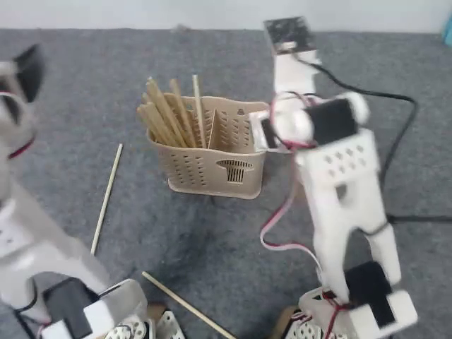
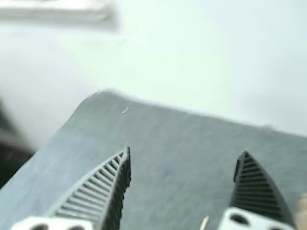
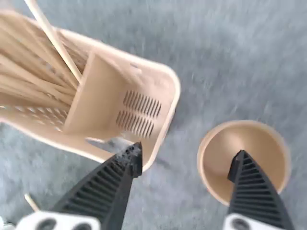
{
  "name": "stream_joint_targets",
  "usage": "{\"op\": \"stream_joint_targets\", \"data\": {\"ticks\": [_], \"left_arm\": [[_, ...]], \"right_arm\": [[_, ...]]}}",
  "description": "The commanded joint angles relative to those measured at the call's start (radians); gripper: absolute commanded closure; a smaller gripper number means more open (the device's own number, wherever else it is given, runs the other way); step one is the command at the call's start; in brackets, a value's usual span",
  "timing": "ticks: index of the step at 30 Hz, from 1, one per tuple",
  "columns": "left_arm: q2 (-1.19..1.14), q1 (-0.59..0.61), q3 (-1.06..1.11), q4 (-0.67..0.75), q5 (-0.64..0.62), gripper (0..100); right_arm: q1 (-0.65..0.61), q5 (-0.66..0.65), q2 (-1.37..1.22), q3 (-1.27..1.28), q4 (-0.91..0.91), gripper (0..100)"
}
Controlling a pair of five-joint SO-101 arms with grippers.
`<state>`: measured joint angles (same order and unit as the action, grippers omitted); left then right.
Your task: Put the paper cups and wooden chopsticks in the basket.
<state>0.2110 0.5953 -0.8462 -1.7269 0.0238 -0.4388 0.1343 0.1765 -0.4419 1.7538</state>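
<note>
Wooden chopsticks point(image 1: 106, 198) are being left loose near the table's point(image 1: 85, 106) left and front edges, the left gripper point(image 2: 184, 158) being held spread, empty. Beside the basket point(image 1: 212, 169), a paper cup point(image 3: 240, 139) is being hovered over by the spread right gripper point(image 3: 187, 155); the basket's rim could be snagged.

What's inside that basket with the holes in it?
Wooden chopsticks stand bunched in one compartment of the basket. The other compartment looks empty. The sticks cover the bottom of their own compartment, so anything beneath them is hidden.
</note>
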Motion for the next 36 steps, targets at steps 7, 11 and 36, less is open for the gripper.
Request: {"op": "stream_joint_targets", "data": {"ticks": [7,11,36], "left_arm": [[-0.038,0.089,0.661,0.083,0.141,67],[-0.038,0.087,0.878,0.201,0.149,67],[-0.463,-0.098,1.129,0.838,0.219,83]], "right_arm": [[0.007,-0.032,0.424,0.072,0.047,84.2],[0.013,-0.035,0.575,0.336,0.047,87.1],[0.142,-0.031,1.030,1.037,0.012,87.6]]}}
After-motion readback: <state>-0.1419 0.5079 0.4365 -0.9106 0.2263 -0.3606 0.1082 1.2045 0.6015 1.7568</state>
